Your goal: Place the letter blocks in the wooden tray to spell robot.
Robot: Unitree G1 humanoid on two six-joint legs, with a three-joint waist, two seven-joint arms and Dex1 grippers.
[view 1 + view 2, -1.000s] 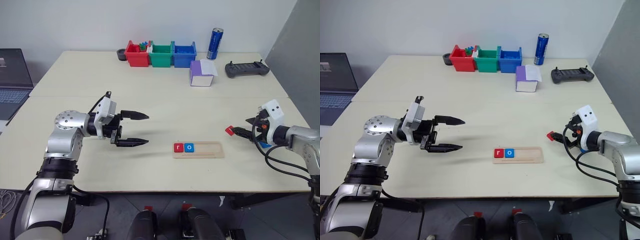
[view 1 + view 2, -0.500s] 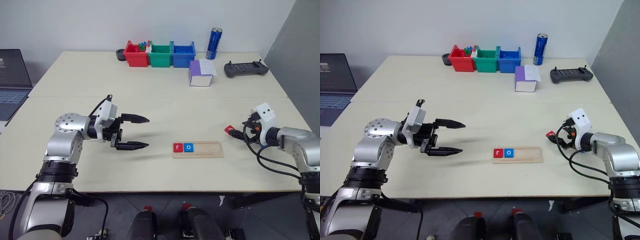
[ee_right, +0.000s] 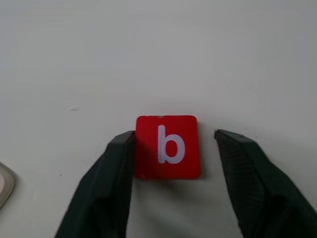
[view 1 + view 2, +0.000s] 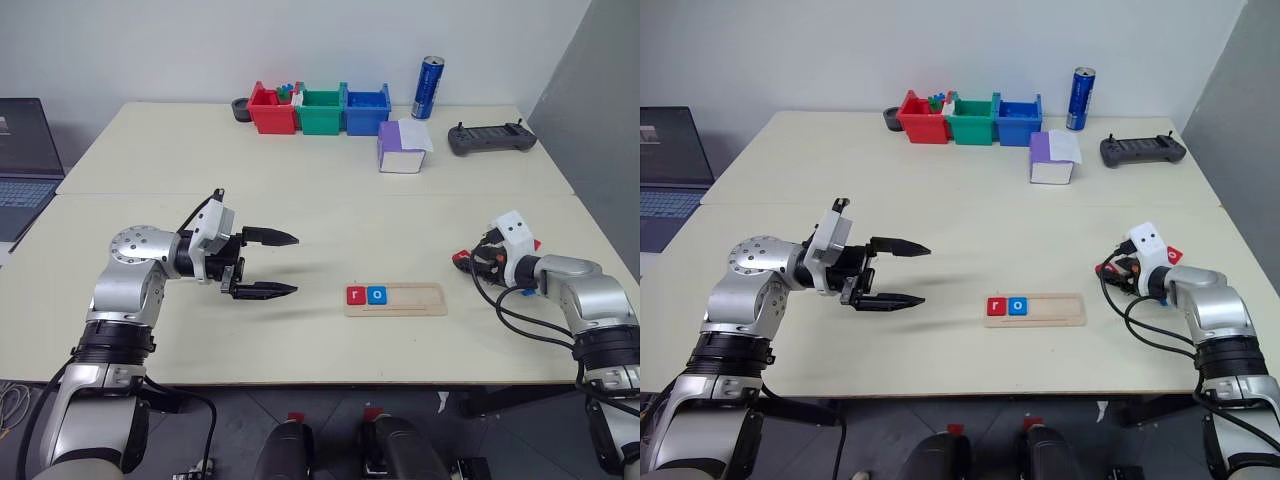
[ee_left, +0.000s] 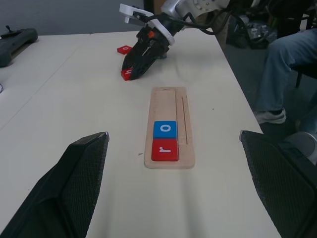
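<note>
The red "b" block (image 3: 167,147) lies flat on the table (image 4: 330,190), at two o'clock from the wooden tray (image 4: 395,298). The right gripper (image 3: 173,148) straddles it, one finger touching, the other apart. The left gripper (image 4: 282,264) hangs spread, empty.

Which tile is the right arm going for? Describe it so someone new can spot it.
Start at the wooden tray near the table's front edge, holding a red r and a blue o. Look toward the robot's right, where the right gripper reaches down to the tabletop. Between its jaws lies a red b tile, apart from another red tile lying behind the wrist.
</note>
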